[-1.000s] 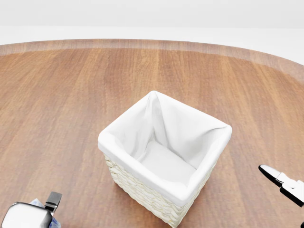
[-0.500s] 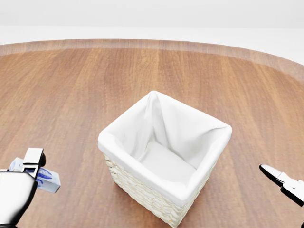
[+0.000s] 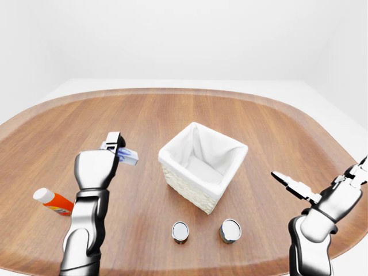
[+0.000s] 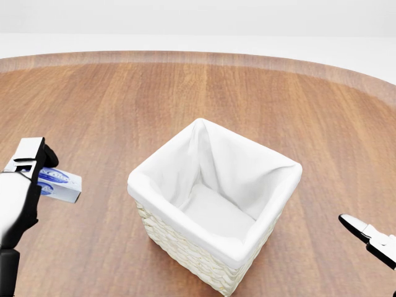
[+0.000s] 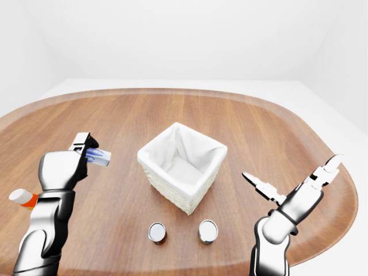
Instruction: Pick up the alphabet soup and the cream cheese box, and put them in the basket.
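The left hand [image 3: 102, 164] has risen, its fingers clenched on the cream cheese box [image 4: 57, 184], now lifted off the table to the left of the basket [image 3: 202, 162] at about rim height. The right hand [image 3: 322, 198] waits released, right of the basket. Two cans [image 3: 180, 231] [image 3: 230, 229] stand below the basket; which is the alphabet soup is unclear.

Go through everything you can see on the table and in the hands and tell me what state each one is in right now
Cream cheese box: held in the air, left of the basket.
Left hand: shut on the box.
Right hand: open, empty.
Basket: upright, nothing visible inside.
Two cans: upright on the table, below the basket.
Orange tube: lying on its side.
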Motion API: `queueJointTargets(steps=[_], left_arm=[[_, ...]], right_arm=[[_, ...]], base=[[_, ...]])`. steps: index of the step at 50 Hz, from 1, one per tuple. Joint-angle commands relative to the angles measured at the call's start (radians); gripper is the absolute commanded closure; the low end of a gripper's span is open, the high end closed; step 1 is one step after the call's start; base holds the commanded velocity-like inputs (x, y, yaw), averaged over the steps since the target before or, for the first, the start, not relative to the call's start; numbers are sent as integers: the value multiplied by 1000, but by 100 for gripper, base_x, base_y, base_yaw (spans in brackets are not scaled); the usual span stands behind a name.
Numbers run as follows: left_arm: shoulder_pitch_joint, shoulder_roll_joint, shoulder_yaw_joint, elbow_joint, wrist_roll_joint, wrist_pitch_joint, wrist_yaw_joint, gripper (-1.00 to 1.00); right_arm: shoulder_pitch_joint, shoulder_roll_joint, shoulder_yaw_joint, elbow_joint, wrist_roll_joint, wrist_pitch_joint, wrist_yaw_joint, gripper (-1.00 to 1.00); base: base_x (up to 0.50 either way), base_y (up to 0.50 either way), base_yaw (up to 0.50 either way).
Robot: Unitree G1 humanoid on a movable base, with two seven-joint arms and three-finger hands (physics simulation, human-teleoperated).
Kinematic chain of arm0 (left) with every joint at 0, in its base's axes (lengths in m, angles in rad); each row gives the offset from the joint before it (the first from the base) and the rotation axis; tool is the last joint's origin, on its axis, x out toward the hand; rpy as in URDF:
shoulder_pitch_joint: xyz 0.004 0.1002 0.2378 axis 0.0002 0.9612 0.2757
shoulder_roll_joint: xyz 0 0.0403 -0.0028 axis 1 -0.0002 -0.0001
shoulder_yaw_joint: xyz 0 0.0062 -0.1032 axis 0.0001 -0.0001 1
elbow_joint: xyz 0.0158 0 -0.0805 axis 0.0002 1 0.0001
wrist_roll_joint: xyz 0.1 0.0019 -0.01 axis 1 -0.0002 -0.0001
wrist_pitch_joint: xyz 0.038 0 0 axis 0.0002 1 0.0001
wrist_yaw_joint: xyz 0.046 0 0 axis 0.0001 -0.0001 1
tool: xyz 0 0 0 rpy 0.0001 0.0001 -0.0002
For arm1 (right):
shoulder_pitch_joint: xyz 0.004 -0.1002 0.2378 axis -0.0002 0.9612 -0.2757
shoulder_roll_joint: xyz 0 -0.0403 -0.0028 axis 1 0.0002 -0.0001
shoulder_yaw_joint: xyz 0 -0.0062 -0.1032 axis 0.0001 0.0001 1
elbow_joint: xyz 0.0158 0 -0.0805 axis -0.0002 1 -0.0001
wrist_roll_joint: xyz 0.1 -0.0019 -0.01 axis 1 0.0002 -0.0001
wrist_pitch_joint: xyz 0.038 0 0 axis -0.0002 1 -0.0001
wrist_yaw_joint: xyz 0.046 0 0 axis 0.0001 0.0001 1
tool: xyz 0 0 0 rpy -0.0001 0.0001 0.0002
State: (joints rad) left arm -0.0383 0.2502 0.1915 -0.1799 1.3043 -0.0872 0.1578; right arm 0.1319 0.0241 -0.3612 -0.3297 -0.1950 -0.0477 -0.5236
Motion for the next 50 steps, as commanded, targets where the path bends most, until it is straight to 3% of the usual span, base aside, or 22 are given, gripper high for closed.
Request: queueJointTargets(steps=[1,4,9,15,19,26,40,47,50], left_arm=[[-89,-28,-12,-150,-151,0,-150,100],[-126,-22,-8,-172,-185,0,-198,100],[-155,-52,-60,-208,-136,0,-231,100],[-166,-88,-122,-194,-75,0,-214,100],[-183,-123,-157,-190,-8,0,-222,100],[-184,-178,-256,-171,114,0,-169,100],[-257,-236,-317,-153,184,0,-214,100],[-282,-259,-368,-73,289,0,-187,100],[-339,-274,-374,-23,323,0,-207,100]], right_arm=[[0,1,-1,0,2,-1,0,-100],[2,3,-1,-14,2,10,0,-100],[-3,-2,-3,7,4,-5,0,-100],[-1,0,-1,-9,3,9,0,-100],[-2,-1,-3,-1,5,2,0,-100],[-2,-1,-2,-2,8,3,0,-100],[0,1,-5,-7,13,5,0,-100],[1,2,-5,-8,14,5,0,-100],[1,2,-6,-11,16,8,0,-100]], base=[[0,0,0],[0,0,0],[0,0,0],[0,0,0],[0,0,0],[0,0,0],[0,0,0],[0,0,0],[0,0,0]])
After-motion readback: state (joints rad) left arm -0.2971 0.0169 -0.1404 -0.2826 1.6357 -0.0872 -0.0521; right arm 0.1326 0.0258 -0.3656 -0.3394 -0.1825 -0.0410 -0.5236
